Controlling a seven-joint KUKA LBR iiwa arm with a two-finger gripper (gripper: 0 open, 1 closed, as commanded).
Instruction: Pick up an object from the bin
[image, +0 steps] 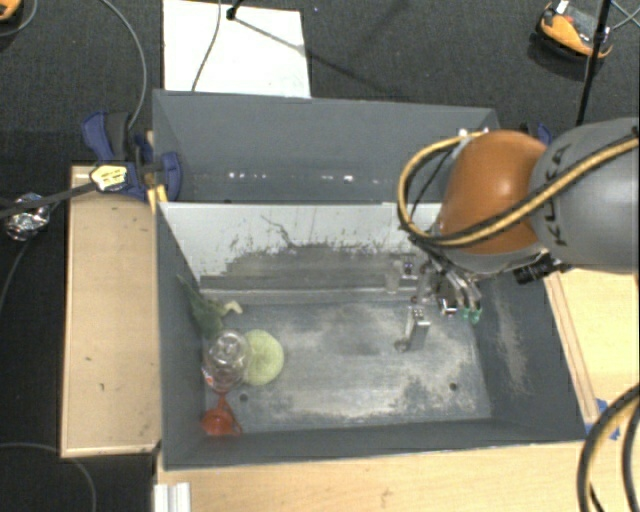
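Observation:
My gripper (411, 333) hangs low over the bare floor in the right half of the bin, below the orange wrist cover. No loose thing lies under it. The nearest thing is a pale green round ball (264, 358) well to its left, near the bin's front left corner. Against the ball leans a clear plastic goblet (225, 362) lying on its side, its red foot toward the front wall. Just behind them lies a dark green leafy piece (206, 313) with a pale tip.
All the loose things sit bunched by the left wall. The scuffed floor stretches from them to the gripper and on to the right wall. The arm and its cables reach in over the right rim.

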